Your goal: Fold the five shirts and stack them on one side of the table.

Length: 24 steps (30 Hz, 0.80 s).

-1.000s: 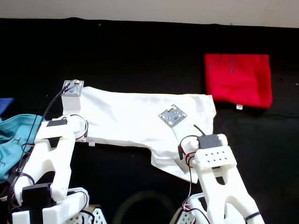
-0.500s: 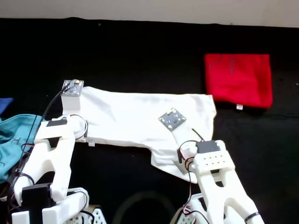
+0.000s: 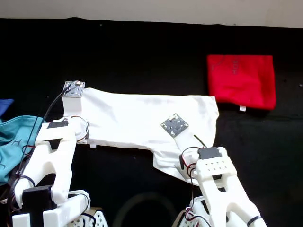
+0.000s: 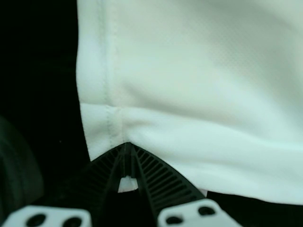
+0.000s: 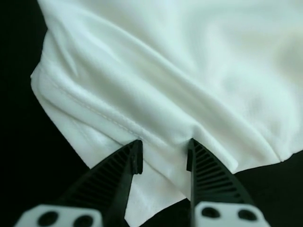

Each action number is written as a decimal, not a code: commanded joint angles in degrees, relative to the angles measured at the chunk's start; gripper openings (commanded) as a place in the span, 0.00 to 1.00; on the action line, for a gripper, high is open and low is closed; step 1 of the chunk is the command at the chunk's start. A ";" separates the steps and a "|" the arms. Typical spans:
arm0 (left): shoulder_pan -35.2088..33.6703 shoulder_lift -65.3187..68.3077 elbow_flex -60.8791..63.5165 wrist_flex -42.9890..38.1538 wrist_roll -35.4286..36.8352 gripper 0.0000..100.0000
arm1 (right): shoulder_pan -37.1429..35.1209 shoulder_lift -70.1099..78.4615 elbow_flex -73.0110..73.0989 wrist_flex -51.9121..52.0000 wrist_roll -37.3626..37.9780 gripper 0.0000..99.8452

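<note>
The white shirt point(image 3: 137, 118) is laid lengthwise across the counter point(image 3: 142, 56), one end clenched in the left claw point(image 4: 127, 147), its hem straddled by the released right claw point(image 5: 163, 153).

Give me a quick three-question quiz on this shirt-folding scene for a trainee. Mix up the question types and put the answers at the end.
1. True or false: the right gripper is shut on the white fabric shirt.
2. Which shirt lies neatly folded toward the far right of the black table? A) teal B) red C) white
3. Fill in: the left gripper is shut on the white shirt's ___.

Key
1. False: its jaws stand open, resting on the cloth near the hem.
2. B: the folded red fabric shirt.
3. Hem.
</note>
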 commanded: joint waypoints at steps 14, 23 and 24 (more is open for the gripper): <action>-0.31 -0.13 0.13 -1.41 -0.35 0.01 | 8.04 -0.31 -9.36 8.13 0.70 0.01; -0.31 -0.13 0.13 -1.41 -0.35 0.01 | 7.96 -0.31 -17.19 22.20 0.88 0.01; -0.31 -0.13 0.13 -1.41 -0.35 0.01 | 7.87 -0.31 -16.40 22.81 1.41 0.01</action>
